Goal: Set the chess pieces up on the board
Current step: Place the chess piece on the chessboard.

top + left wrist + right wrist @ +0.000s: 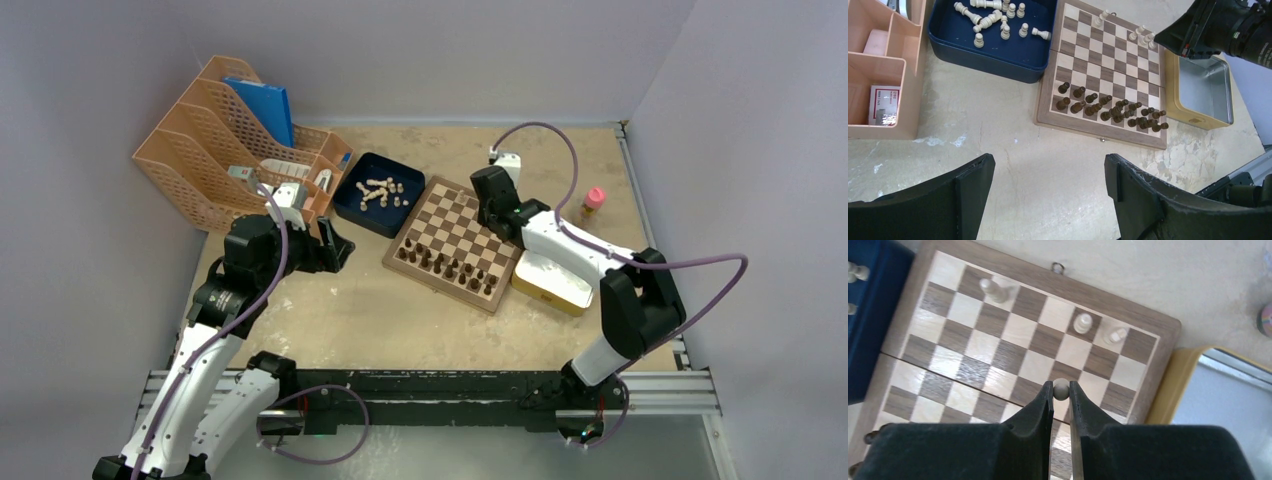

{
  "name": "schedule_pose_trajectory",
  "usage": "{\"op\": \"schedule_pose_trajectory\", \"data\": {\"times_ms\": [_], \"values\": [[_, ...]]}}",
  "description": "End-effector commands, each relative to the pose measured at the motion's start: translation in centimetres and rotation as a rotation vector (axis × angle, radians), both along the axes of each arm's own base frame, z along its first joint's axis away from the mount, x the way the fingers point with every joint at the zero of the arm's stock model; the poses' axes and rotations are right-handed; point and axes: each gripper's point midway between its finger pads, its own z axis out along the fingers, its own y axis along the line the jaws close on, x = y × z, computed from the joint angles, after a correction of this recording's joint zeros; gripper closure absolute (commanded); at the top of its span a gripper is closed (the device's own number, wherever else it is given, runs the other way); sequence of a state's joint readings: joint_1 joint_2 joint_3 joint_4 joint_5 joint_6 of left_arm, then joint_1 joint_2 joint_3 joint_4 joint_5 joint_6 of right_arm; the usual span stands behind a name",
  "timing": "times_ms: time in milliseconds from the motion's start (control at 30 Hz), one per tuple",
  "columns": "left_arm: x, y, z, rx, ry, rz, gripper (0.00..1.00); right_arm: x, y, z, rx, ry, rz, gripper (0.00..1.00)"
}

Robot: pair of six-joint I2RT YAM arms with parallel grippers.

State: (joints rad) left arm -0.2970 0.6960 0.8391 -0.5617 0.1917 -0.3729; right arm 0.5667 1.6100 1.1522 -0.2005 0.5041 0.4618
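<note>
The board (pixel 455 240) lies mid-table and shows in the left wrist view (pixel 1108 55) and right wrist view (pixel 1018 340). Three beige chess pieces (pixel 1083 322) stand on its far rows. Several more beige pieces (pixel 378 190) lie in the dark blue tray (pixel 352 205), also seen in the left wrist view (pixel 998 22). Dark brown pieces (pixel 1108 107) fill the near rows. My right gripper (pixel 1061 389) is shut on a beige piece (pixel 1061 388) above the board's right side. My left gripper (pixel 1048 165) is open and empty above bare table, left of the board.
An orange mesh file rack (pixel 230 150) stands at the back left. A yellow-rimmed metal tin (pixel 553 282) lies right of the board, also in the left wrist view (pixel 1203 92). A small pink-capped bottle (pixel 593 202) stands at the far right.
</note>
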Motion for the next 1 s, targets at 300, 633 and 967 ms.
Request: {"op": "schedule_pose_trajectory", "data": {"times_ms": [300,633,967], "values": [[0.3,-0.6,1.5,-0.010,-0.072,-0.037,0.19,0.6,-3.5,-2.4,0.084,-0.040,-0.126,0.82],[0.5,-0.7,1.2,-0.006,-0.055,-0.043,0.19,1.0,-4.2,-4.1,0.070,-0.020,-0.152,0.82],[0.5,-0.6,1.2,-0.004,-0.056,-0.034,0.19,0.7,-5.0,-6.0,0.024,0.015,-0.173,0.82]]}}
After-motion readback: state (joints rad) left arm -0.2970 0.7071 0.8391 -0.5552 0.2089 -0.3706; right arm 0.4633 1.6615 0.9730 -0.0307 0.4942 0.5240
